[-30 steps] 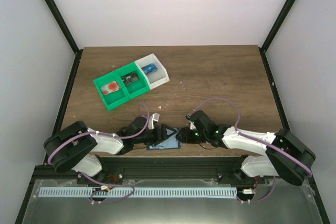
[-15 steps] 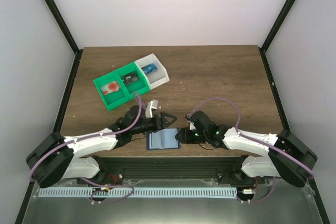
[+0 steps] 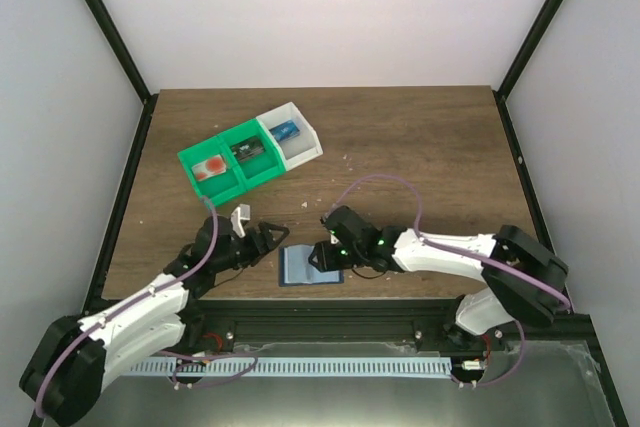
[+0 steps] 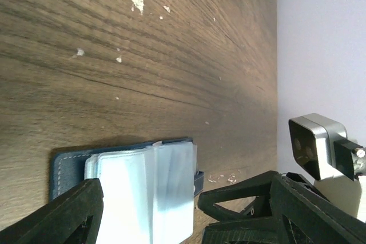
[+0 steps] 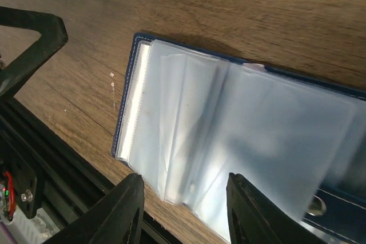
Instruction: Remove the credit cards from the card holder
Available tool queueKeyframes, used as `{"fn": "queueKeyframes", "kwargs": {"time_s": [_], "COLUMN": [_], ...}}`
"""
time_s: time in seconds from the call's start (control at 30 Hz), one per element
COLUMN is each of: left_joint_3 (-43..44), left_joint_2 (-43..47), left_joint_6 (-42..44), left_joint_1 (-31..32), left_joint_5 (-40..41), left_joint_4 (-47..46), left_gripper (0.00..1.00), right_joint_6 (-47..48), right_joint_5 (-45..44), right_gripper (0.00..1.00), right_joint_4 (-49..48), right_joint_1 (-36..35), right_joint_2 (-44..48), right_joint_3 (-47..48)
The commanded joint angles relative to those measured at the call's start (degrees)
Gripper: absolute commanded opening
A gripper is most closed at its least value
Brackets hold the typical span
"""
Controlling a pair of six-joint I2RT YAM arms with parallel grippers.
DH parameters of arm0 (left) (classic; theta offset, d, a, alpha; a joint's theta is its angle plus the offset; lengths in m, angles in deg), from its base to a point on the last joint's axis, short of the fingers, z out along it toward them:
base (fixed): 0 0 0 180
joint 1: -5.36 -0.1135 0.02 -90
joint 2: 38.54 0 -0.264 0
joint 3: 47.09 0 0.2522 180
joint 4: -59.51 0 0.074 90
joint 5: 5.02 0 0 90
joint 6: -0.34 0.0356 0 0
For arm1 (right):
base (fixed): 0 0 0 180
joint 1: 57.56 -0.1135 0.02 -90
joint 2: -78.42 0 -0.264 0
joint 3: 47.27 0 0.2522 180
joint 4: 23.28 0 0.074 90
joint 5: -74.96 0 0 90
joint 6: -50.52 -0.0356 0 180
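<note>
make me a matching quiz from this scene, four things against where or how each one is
Things
1. card holder
2. left gripper
3. white tray
4. green tray

States
a. holds a blue thing
b. lies open, pale inside up
c. open, just left of the holder
d. holds a red-and-white thing and a dark thing

Pairs: 1-b, 2-c, 3-a, 4-d

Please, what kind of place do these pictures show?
Probably a robot test cell: a wooden table closed in by plain white panels, left arm and right arm bolted to a metal rail.
</note>
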Motion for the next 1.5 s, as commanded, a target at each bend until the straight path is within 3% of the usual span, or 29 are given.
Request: {"fn": "queueKeyframes", "kwargs": {"time_s": [0.0, 0.3, 0.77, 1.07, 1.47], "left_joint_3": [-2.6, -7.2, -8.8, -9.2, -9.0], "left_joint_2": [3.8, 5.7, 5.9, 6.2, 4.2], "left_joint_6": [-1.5, -4.7, -5.0, -5.0, -4.3], "left_joint_1": [-1.3, -1.3, -1.5, -1.4, -1.3], "left_joint_5": [-1.5, -2.7, -2.6, -2.3, -5.8], "left_joint_4": [2.1, -1.8, -3.0, -3.0, -12.0], "left_gripper": [0.81, 0.81, 0.8, 0.8, 0.79], "right_joint_6": [1.1, 1.1, 2.6, 2.5, 2.2], "right_joint_5": [-4.5, -10.0, -21.7, -23.9, -22.8], "right_gripper": [0.42, 0.48, 0.47, 0.22, 0.11], "right_joint_4": [5.2, 12.0, 20.7, 19.7, 11.2], "right_joint_1": [-2.9, -5.7, -7.9, -8.0, -8.0], "right_joint_2": [-4.5, -14.0, -22.7, -20.7, -15.8], "right_joint_3": [5.9, 14.3, 23.1, 22.3, 16.6]}}
